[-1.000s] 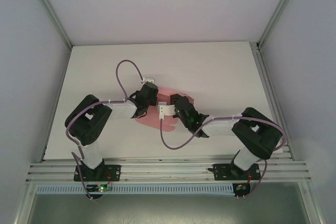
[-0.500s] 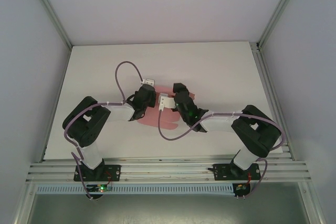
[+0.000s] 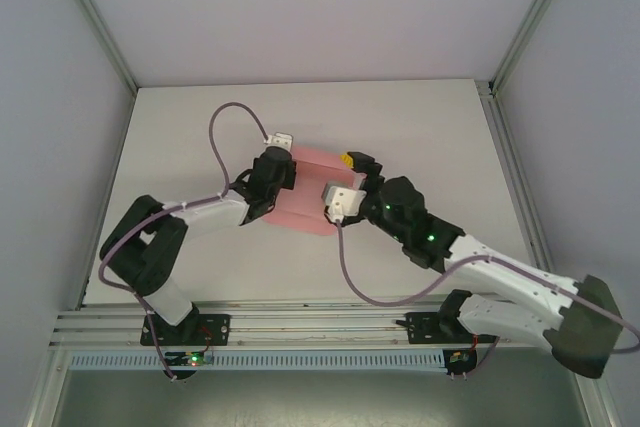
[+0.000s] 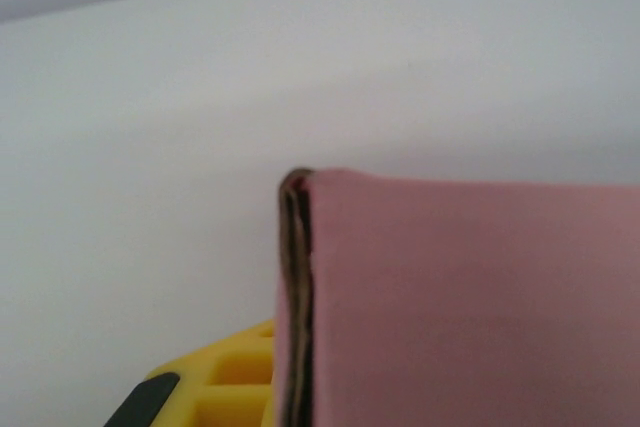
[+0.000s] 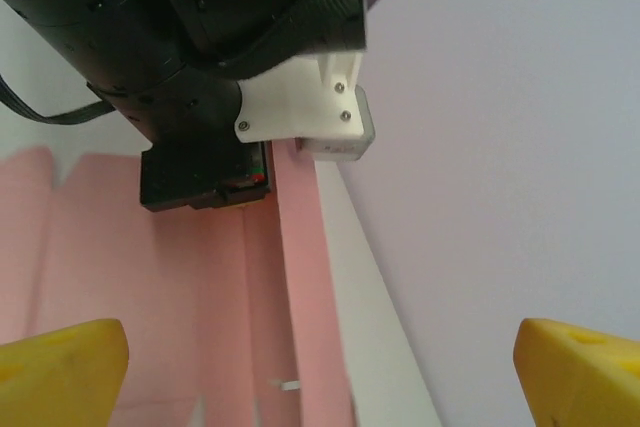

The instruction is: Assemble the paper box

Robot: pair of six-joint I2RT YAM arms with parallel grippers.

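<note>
The pink paper box (image 3: 312,192) sits mid-table between both grippers as a partly folded sheet. My left gripper (image 3: 281,183) comes in from the left and is shut on its left side. In the left wrist view the card's folded edge (image 4: 296,297) stands upright close to the lens, with one yellow finger (image 4: 215,387) pressed beside it. My right gripper (image 3: 347,171) hovers over the box's right side, open. Its yellow fingertips (image 5: 60,367) stand far apart with nothing between them, above the pink card (image 5: 190,297). The left gripper's black body (image 5: 200,57) is just ahead.
The white table (image 3: 430,137) is bare around the box, with grey walls on three sides. Purple cables (image 3: 350,277) loop above the left wrist (image 3: 235,132) and below the right wrist. An aluminium rail (image 3: 320,322) runs along the near edge.
My right gripper has gone from shut to wide open and let go of the card, its arm rising high. The left arm rose, and the pink sheet shifted up and back.
</note>
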